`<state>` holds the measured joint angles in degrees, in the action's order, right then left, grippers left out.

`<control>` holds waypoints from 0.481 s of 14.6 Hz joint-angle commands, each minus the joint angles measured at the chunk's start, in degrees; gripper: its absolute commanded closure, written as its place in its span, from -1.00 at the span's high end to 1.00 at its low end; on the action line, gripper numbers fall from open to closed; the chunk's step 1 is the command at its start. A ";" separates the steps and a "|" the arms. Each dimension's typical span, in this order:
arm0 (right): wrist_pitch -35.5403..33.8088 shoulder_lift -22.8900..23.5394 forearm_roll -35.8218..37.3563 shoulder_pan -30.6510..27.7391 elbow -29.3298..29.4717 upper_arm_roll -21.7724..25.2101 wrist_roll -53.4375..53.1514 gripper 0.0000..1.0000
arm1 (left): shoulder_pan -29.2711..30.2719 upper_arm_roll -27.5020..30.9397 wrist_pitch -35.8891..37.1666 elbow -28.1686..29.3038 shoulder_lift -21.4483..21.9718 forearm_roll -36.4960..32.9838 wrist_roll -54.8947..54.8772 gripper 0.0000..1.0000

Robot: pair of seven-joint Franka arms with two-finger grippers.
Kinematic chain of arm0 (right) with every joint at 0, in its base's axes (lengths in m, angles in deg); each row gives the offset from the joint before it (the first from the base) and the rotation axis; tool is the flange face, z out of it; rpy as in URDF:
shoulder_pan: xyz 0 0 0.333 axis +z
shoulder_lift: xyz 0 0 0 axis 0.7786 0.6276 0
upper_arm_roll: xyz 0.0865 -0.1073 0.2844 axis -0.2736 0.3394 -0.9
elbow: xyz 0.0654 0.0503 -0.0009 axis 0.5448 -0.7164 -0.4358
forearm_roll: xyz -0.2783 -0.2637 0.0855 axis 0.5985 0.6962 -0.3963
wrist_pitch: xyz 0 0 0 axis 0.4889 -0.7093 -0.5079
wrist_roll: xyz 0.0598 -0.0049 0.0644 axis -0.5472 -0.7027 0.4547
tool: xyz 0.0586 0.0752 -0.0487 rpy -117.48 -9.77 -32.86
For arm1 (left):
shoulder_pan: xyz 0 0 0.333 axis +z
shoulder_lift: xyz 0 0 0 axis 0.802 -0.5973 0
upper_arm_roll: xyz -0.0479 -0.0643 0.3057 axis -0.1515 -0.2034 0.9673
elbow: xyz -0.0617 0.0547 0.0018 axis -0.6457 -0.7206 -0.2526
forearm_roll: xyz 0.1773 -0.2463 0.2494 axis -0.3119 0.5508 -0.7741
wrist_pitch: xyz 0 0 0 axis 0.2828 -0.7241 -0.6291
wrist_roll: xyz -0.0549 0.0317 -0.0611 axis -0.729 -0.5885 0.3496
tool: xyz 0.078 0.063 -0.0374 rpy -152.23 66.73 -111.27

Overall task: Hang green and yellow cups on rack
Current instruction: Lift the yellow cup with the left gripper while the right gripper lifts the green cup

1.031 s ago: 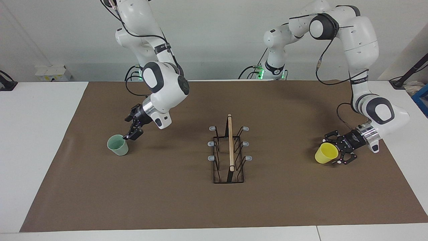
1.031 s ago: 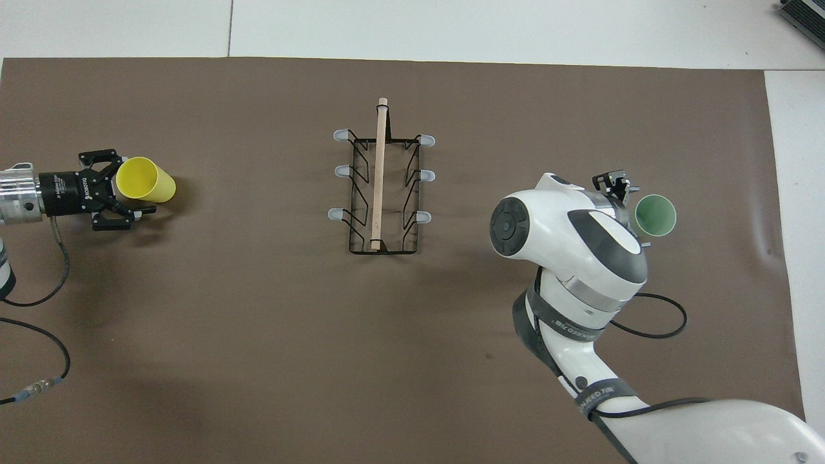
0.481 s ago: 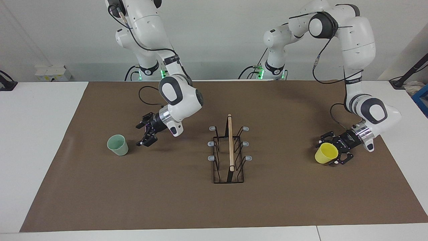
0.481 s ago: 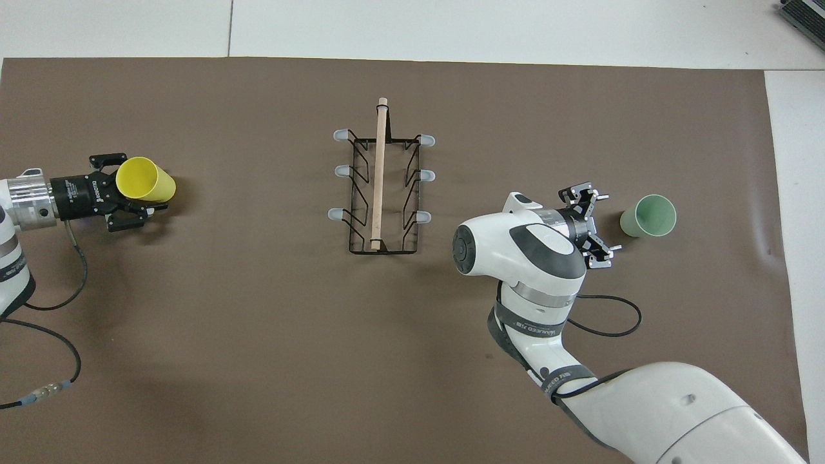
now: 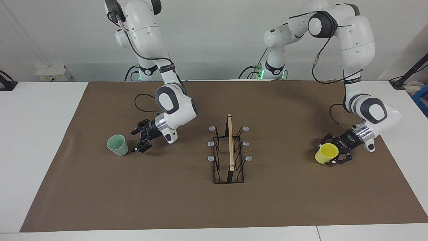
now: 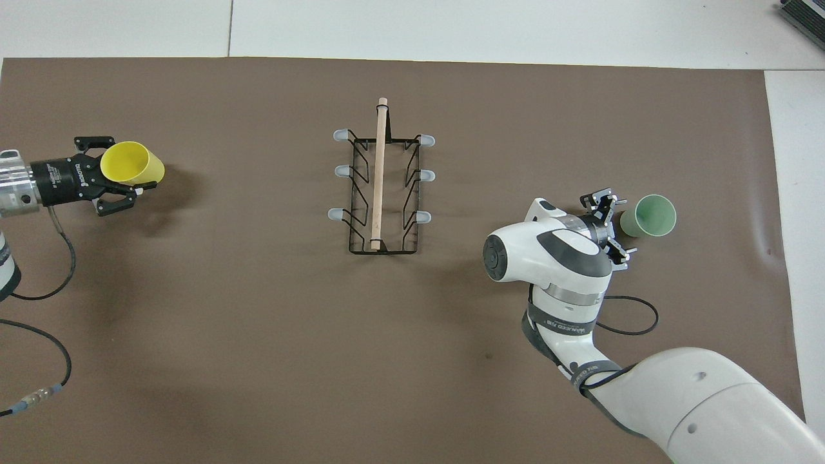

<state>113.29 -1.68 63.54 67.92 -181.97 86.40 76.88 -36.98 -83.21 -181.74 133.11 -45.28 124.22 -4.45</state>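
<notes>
The pale green cup (image 5: 117, 144) (image 6: 654, 216) stands upright, mouth up, on the brown mat toward the right arm's end. My right gripper (image 5: 137, 140) (image 6: 614, 223) is low beside it on the rack's side, fingers open and turned sideways toward the cup, just short of touching it. The yellow cup (image 5: 326, 153) (image 6: 132, 163) is upright toward the left arm's end, mouth up, my left gripper (image 5: 335, 151) (image 6: 115, 173) shut round its body. The black wire rack (image 5: 230, 150) (image 6: 380, 187) with its wooden bar stands mid-table, its pegs bare.
The brown mat (image 5: 214, 207) covers most of the white table (image 5: 40, 134). The right arm's black cable (image 6: 635, 316) loops over the mat beside its wrist. The left arm's cable (image 6: 38, 335) trails by the mat's edge.
My right gripper drew back from the green cup toward the rack, turned sideways, then came back beside the cup. My left gripper shifted slightly with the yellow cup in it.
</notes>
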 commanded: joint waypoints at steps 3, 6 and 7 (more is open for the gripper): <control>3.32 -1.32 6.34 -1.84 -4.25 -0.32 -3.98 1.00 | -5.53 1.12 -4.12 1.32 8.07 -8.00 -0.55 -0.76; 5.17 -1.41 10.30 -3.16 -5.74 -0.32 -4.87 1.00 | -10.97 1.21 -7.09 1.93 13.78 -18.44 0.15 -0.97; 5.78 -1.41 11.54 -3.77 -5.83 -0.32 -4.87 1.00 | -13.51 1.30 -8.33 2.80 15.54 -22.14 0.50 -0.99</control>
<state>116.97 -1.70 71.52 65.86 -185.68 86.40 73.26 -45.60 -83.08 -186.71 132.67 -34.77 108.16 -4.44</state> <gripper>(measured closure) 0.000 0.330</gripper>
